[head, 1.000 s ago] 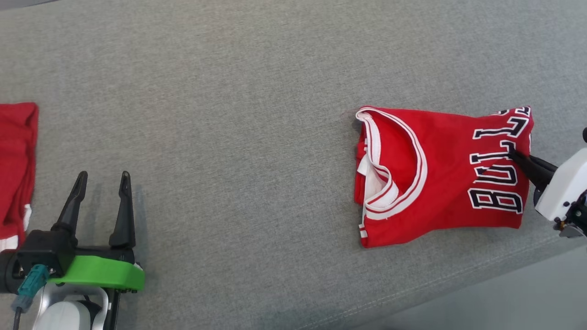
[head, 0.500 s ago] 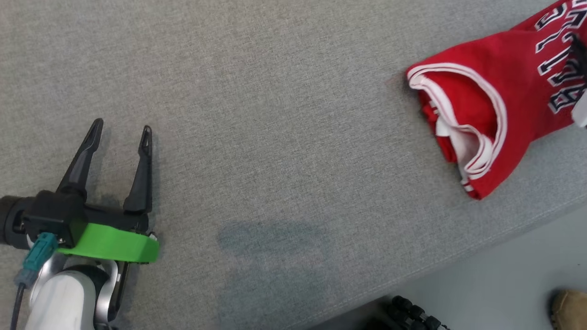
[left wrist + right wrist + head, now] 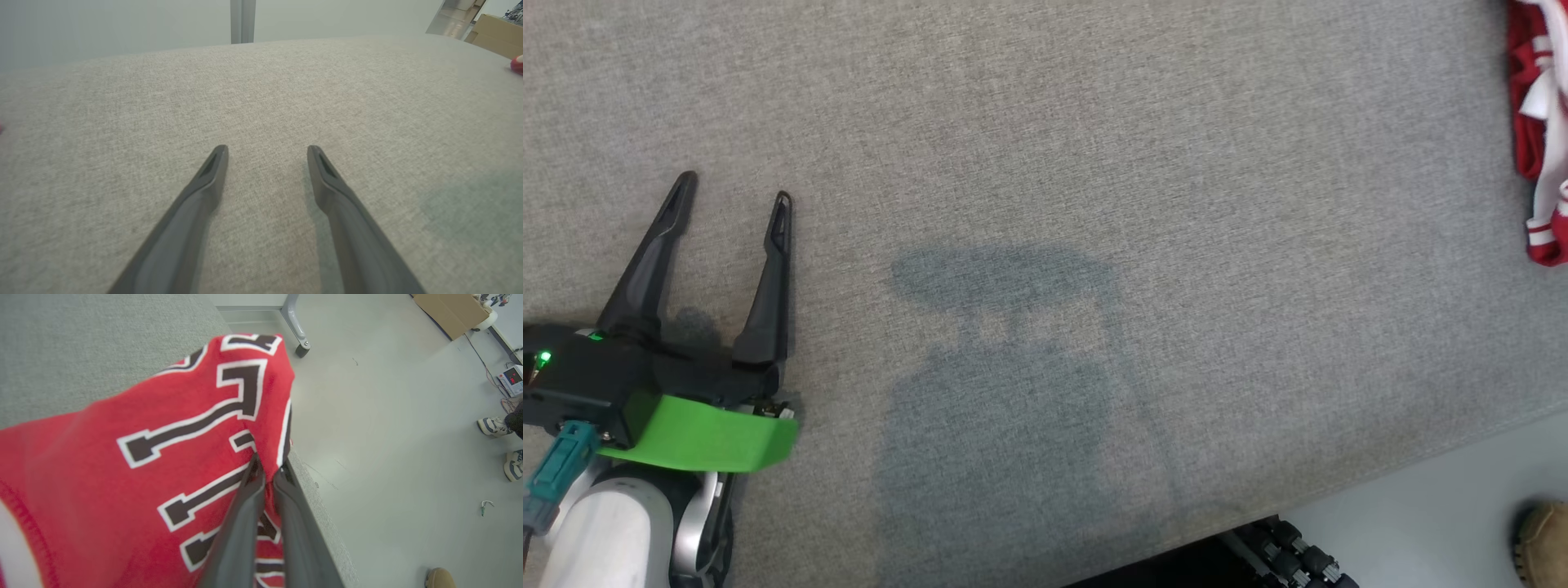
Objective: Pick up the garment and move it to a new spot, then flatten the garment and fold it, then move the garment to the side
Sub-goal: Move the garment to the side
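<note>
Pinching the red shirt (image 3: 122,477) tight, the right gripper (image 3: 267,467) holds it at the grey table's (image 3: 1045,122) edge, likely to drag it aside. The left gripper (image 3: 734,186) hovers spread wide over the table's bare part, holding nothing.

Three views, one grey bench (image 3: 1094,122)
Head camera looks steeply down, left tool (image 3: 734,186) at near left. Left wrist skims low toward the far edge; right wrist sits close on the garment (image 3: 102,477), also at the head view's right edge.
</note>
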Robot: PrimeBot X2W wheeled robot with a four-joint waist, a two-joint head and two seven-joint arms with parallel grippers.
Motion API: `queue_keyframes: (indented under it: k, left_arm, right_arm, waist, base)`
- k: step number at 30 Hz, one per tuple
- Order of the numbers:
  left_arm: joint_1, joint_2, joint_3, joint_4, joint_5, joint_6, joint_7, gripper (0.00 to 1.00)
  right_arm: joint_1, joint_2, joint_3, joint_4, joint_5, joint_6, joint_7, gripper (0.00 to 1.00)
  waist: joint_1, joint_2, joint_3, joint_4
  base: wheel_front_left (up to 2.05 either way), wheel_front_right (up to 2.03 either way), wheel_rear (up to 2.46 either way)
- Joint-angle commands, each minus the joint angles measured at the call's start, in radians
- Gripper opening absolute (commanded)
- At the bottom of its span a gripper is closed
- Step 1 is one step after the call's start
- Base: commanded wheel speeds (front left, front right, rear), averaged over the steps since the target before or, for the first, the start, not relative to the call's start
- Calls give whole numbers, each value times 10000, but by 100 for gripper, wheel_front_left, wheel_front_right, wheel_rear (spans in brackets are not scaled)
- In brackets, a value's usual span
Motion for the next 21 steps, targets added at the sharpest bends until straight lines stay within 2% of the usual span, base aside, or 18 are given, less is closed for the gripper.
queue_keyframes:
  k: [1,5,6,7,14,17,21]
  left_arm:
    - [164,145,90,162,73,89,110,100]
    - [203,222,116,88,71,145,202,100]
    - [187,220,106,72,69,162,206,100]
    - [160,215,82,64,69,164,208,100]
    - [106,-30,-33,330,-97,231,-76,100]
    - [203,-279,-150,737,-219,243,-425,100]
    - [427,-652,-269,1581,-408,306,-1017,100]
  right_arm:
    - [-111,58,-59,196,-116,-15,-136,0]
    - [-298,251,-323,885,-516,-16,-515,0]
    - [-369,269,-403,990,-677,-16,-748,38]
    - [-445,332,-510,1136,-847,-16,-951,100]
    - [-985,712,-673,1372,-2139,-16,-2678,100]
    - [-870,1089,-407,961,-2359,-15,-3486,100]
    - [22,1557,104,-197,-2271,-16,-4013,100]
  waist:
    - [-1,-1,141,110]
    - [-1,-1,161,79]
    - [-1,-1,161,72]
    - [-1,-1,151,71]
    - [-1,-1,-450,209]
    - [-1,-1,-1076,387]
    - [-1,-1,-2282,785]
  base:
    - [0,0,0]
    - [0,0,0]
    - [0,0,0]
    - [0,0,0]
    - [0,0,0]
    - [0,0,0]
    - [0,0,0]
